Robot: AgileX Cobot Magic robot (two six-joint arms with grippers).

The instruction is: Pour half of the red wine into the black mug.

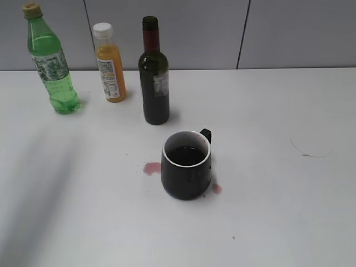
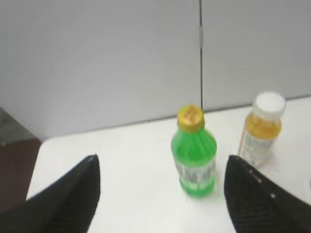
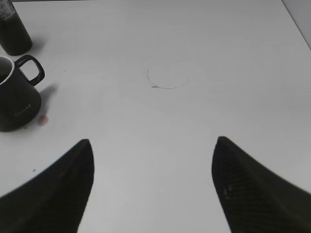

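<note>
The left gripper (image 2: 160, 194) is seen with its jaws spread wide and nothing between them; it is raised above the white table (image 1: 289, 211), facing the green plastic bottle (image 2: 194, 153) and the orange juice bottle (image 2: 261, 130) near the back wall. The right gripper (image 3: 151, 187) is likewise held wide apart and empty over bare table, with the black mug (image 3: 15, 94) off to its left and a faint ring mark (image 3: 167, 76) ahead of it. Neither gripper appears in the exterior view.

The red wine bottle (image 1: 154, 72) is stood upright and uncapped behind the mug, well apart from both grippers. The black mug (image 1: 187, 164) is placed near the middle of the table, handle turned toward the back right, and dark liquid is visible inside it, well up toward the white rim. The pour is judged to be already done.

Two pink spills (image 1: 151, 167) are seen on the table beside the mug, one at its left and one at its right base. If the mug were nudged by an arm passing low, wine could be slopped over the rim, given how full it appears. The open bottle could be toppled by a careless sweep, and its remaining wine would be lost. The wet patches could be smeared by anything dragged through them.
</note>
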